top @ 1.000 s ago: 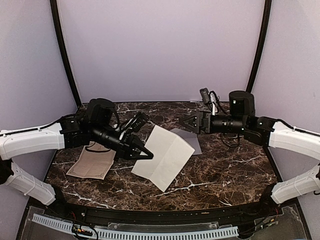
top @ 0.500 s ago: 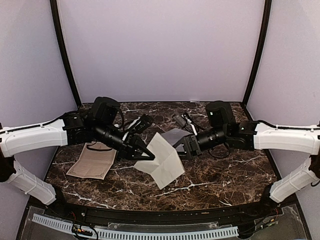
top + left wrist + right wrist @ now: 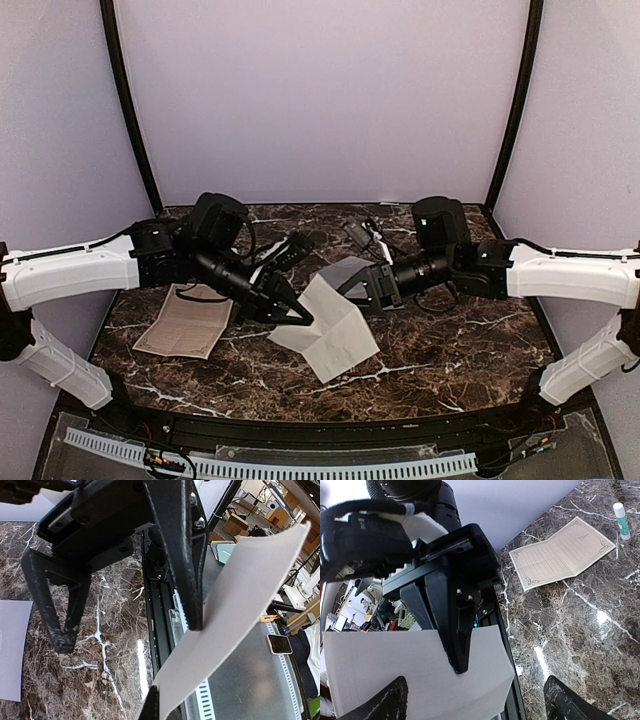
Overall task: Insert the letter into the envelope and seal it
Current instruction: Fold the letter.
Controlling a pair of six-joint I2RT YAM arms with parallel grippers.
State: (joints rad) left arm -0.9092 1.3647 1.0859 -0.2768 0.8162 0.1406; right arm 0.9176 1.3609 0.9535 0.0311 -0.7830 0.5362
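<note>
The pale grey-lavender envelope [image 3: 328, 335] hangs lifted over the middle of the table, and my left gripper [image 3: 298, 317] is shut on its left edge. The left wrist view shows its sheet [image 3: 235, 610] pinched at my left gripper [image 3: 151, 704]. My right gripper [image 3: 372, 290] stands open just right of the envelope, facing the left one. From the right wrist, the envelope [image 3: 380, 675] spans the space in front of my open right gripper [image 3: 480, 702], and the left gripper [image 3: 459, 666] bites it from above. The letter [image 3: 185, 325], a tan bordered sheet [image 3: 562, 552], lies flat at the left.
A grey sheet [image 3: 345, 270] shows behind the envelope, partly hidden by the right gripper. A white glue stick [image 3: 621, 517] lies beyond the letter. The marble table [image 3: 450, 340] ends at a black rail [image 3: 330, 425] in front. Purple walls enclose the back and sides.
My right arm swung in from the back right and came close to the envelope, jaws still open. The left gripper kept its hold, and the envelope shifted slightly and bent.
</note>
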